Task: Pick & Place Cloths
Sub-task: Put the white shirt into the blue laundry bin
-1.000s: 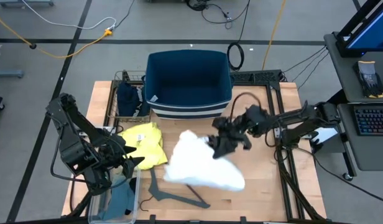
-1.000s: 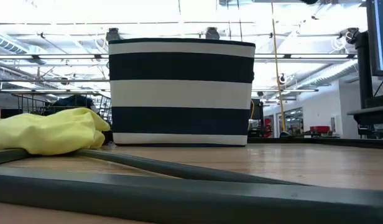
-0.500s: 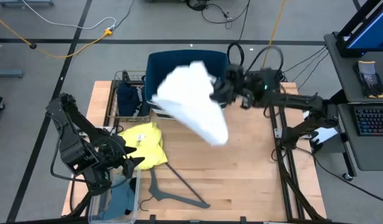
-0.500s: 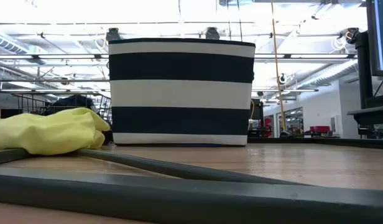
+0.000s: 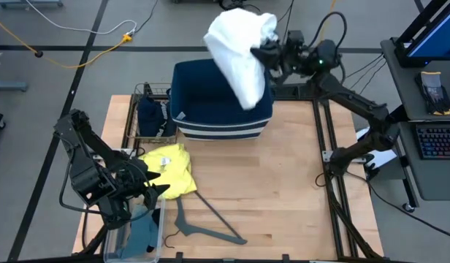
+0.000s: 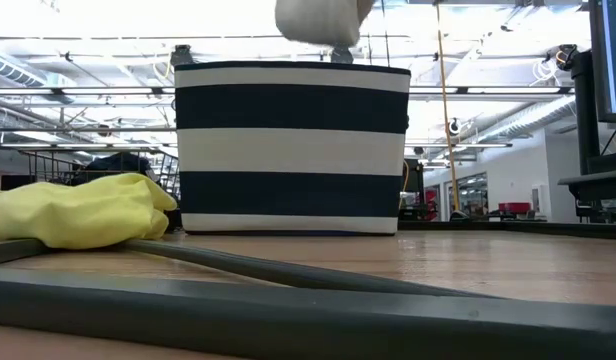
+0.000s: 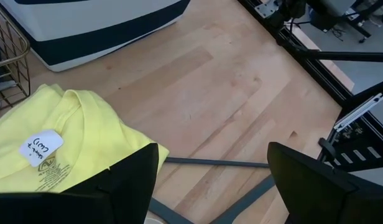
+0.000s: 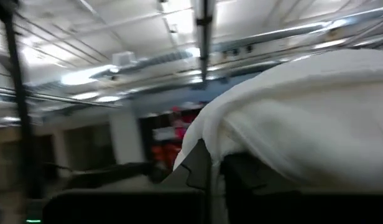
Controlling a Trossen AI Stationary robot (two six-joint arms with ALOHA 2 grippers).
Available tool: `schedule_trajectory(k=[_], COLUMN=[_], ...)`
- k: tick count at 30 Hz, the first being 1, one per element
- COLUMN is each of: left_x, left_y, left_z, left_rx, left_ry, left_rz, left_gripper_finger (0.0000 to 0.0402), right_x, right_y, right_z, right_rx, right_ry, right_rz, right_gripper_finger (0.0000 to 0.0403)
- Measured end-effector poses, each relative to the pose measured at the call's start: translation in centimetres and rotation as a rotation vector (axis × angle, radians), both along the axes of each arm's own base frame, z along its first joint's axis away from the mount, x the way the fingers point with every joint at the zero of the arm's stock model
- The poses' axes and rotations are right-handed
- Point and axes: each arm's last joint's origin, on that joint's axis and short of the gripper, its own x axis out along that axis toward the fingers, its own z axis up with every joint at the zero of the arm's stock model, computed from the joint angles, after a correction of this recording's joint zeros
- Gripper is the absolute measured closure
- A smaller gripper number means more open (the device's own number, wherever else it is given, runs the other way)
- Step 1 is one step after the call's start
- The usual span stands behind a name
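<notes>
My right pincer (image 5: pixel 267 50) grips the white cloth (image 5: pixel 238 51) above the bin (image 5: pixel 221 98), upper centre. Left pincer (image 5: pixel 153 186) gapes wide, lower left (yellow cloth (image 5: pixel 170 169), hanger (image 5: pixel 203 226) beside it).

Grey floor (image 5: pixel 79 22) with cables (image 5: pixel 79 31) — bright ceiling lights (image 6: pixel 138 15) overhead.

You get the table (image 5: pixel 298 183) from straight overhead and level from its surface; both share the bin (image 5: pixel 221 102) (image 6: pixel 291 148). Wrist cameras sit close.
</notes>
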Motion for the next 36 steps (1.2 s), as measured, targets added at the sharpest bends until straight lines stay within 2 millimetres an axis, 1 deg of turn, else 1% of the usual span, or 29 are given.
schedule_trajectory(k=[4,6,8,12,17,20,27,31,36], left_x=[0.0,0.0,0.0,0.0,0.0,0.0,0.0,0.0,0.0], left_y=[0.0,0.0,0.0,0.0,0.0,0.0,0.0,0.0,0.0], left_z=[0.0,0.0,0.0,0.0,0.0,0.0,0.0,0.0,0.0], left_rx=[0.0,0.0,-0.003,-0.004,-0.006,-0.006,-0.015,-0.018,-0.021], left_ry=[0.0,0.0,-0.001,-0.002,-0.002,-0.003,-0.006,-0.007,-0.007], left_rz=[0.0,0.001,0.003,0.004,0.005,0.005,0.013,0.015,0.018], left_gripper_finger=[0.0096,0.0096,0.0096,0.0096,0.0096,0.0096,0.0096,0.0096,0.0096], right_x=[-0.6,-0.4,-0.3,0.7,2.2,3.2,4.6,5.0,4.8], right_y=[-1.6,-2.0,-2.2,-1.7,-1.2,-1.0,-1.8,-2.5,-3.1], right_z=[-0.7,-1.2,-1.7,-2.8,-5.3,-6.3,-8.0,-8.4,-8.5], right_rx=[-0.078,-0.109,-0.129,-0.203,-0.264,-0.271,-0.264,-0.361,-0.457], right_ry=[0.061,0.1,0.144,0.249,0.399,0.408,0.449,0.439,0.441], right_rz=[-0.148,-0.203,-0.222,-0.25,-0.269,-0.248,-0.242,-0.292,-0.33], right_gripper_finger=[0.0393,0.0393,0.0393,0.0393,0.0393,0.0393,0.0393,0.0393,0.0393])
